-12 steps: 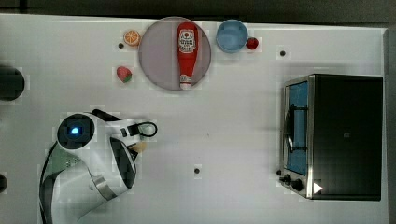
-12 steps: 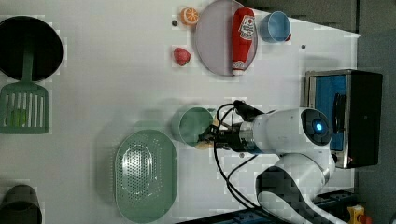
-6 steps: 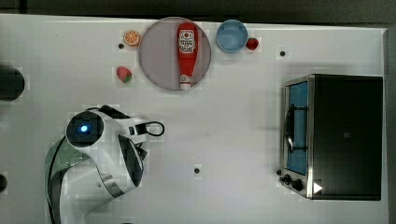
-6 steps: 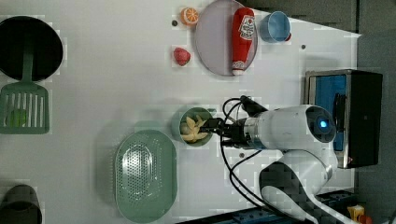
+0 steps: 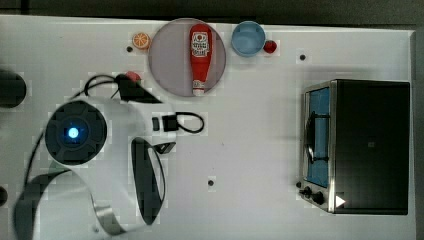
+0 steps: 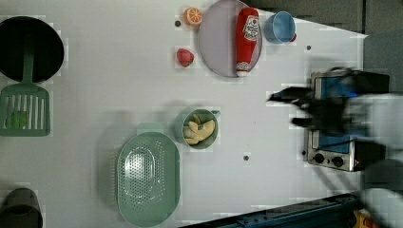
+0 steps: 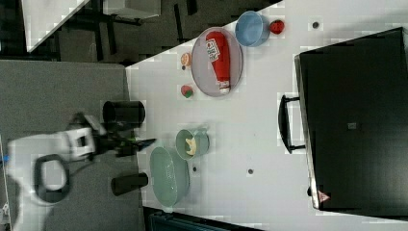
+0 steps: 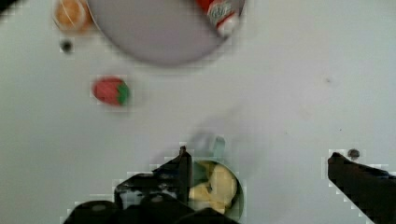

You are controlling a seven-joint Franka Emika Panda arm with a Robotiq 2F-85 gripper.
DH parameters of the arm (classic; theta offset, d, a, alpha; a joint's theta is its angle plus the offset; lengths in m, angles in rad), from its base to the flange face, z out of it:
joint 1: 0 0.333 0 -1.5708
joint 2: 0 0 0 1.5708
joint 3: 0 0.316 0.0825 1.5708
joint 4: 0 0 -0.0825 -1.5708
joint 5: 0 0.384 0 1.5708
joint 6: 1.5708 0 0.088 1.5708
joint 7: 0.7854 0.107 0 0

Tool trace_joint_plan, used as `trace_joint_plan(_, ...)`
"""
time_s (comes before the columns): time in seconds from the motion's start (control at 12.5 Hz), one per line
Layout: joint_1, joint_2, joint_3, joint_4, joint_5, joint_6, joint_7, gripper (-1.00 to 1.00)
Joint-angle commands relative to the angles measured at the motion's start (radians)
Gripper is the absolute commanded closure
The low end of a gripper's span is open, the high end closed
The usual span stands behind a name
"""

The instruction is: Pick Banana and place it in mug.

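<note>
We see the banana [image 6: 199, 131] lying inside the green mug [image 6: 179, 129] on the white surface [image 6: 119, 85], so the placing looks done. Our end effector [image 8: 259, 163] hangs above it, fingers spread and empty; we judge only withdrawal remains.

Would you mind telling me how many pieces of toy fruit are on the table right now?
4, unless the arm hides more. The banana lies inside the mug. The orange slice sits beside the plate, the strawberry near it, and a small red fruit is beside the blue cup.
</note>
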State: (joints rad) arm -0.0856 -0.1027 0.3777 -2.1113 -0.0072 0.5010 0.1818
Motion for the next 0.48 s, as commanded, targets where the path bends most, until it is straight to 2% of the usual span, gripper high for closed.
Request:
trace_joint_plan(0.08, -0.033, -0.055, -0.114, 0.084, -0.016, -0.176, 0.02, -1.0)
trace_joint_plan(0.32, -0.033, -0.104, -0.291, 0.193, -0.005, -0.359, 0.011, -1.0)
trace_joint_plan(0.48, -0.033, -0.115, -0.336, 0.208, 0.008, -0.402, -0.032, -1.0)
